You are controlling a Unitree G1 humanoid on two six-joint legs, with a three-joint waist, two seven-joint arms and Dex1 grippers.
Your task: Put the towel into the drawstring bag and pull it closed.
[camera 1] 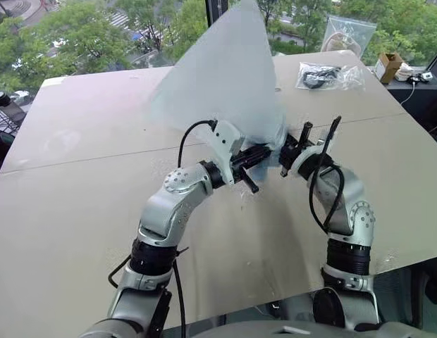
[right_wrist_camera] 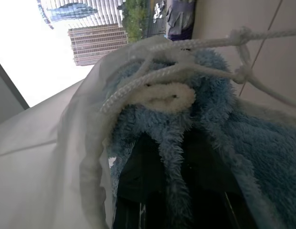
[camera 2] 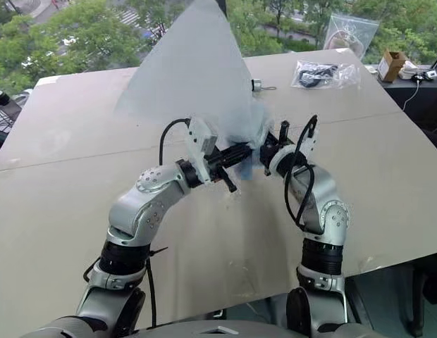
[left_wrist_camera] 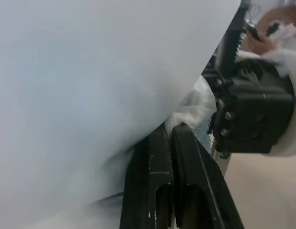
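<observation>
Two grippers: both meet above the middle of the table [camera 1: 77, 211], close together, fingers pointing toward each other.
Left gripper [camera 1: 264, 152]: its black fingers [left_wrist_camera: 179, 157] are pressed flat together, pinching the gathered edge of the drawstring bag [camera 1: 229, 77] near its mouth.
Right gripper [camera 1: 287, 153]: nearly closed; the right wrist view shows its dark fingers clamped on a fold of the towel [right_wrist_camera: 219, 119] at the bag's mouth, with the thin fabric of the bag bunched around them.
Bag position: lifted clear of the table between the two grippers; the body of it rises upward and away from the robot as a pale, half see-through sheet, with the trees behind the window faintly visible through it.
Towel position: light blue and fluffy, sitting at the bag's opening, wrapped by the white fabric on one side; how much of it lies inside I cannot tell.
Cord [right_wrist_camera: 186, 71]: white drawstring loops and knots cross over the top of the towel, loose rather than pulled tight.
Far table edge: a small plastic bag with black cables [camera 1: 328, 75] lies well apart from the grippers, with a larger clear bag [camera 1: 349, 34] behind it.
Side table: a small cardboard box [camera 1: 389, 66] stands to the right of the cable bag.
</observation>
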